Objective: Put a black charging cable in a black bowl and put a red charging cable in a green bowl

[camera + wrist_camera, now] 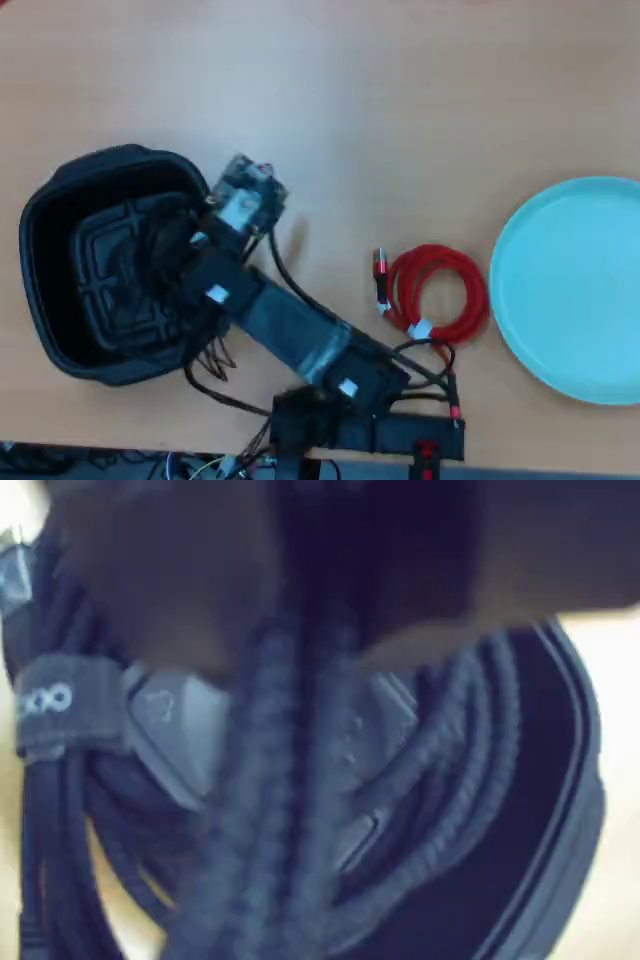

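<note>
In the wrist view the black charging cable fills the frame as a loose coil with a dark tie band. Several of its strands run up the middle into my gripper, which is blurred at the top and looks shut on them. The black bowl's rim curves behind the coil at the right. In the overhead view my gripper is over the black bowl at the left, with the dark coil inside its outline. The red charging cable lies coiled on the table. The green bowl sits at the right edge.
The arm's base stands at the bottom edge of the overhead view, and its own loose black wires trail toward the red coil. The wooden table stretches across the upper half.
</note>
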Controlling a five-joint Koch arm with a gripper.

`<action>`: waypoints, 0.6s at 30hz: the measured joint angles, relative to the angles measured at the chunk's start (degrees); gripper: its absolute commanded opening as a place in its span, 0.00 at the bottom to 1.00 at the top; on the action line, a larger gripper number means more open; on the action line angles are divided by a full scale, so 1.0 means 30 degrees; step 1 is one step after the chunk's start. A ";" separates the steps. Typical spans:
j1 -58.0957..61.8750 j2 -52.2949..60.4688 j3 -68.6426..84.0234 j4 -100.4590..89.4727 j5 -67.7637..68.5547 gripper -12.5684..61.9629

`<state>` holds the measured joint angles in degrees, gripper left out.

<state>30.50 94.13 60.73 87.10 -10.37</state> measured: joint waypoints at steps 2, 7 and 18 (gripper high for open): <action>-0.0498 -0.0908 0.0000 -0.1113 0.0000 0.08; -0.1348 -0.3516 0.0029 -0.4922 0.0029 0.08; -0.1875 -0.7295 -0.2227 -0.7061 0.0000 0.13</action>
<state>24.87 72.25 54.05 65.92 -10.37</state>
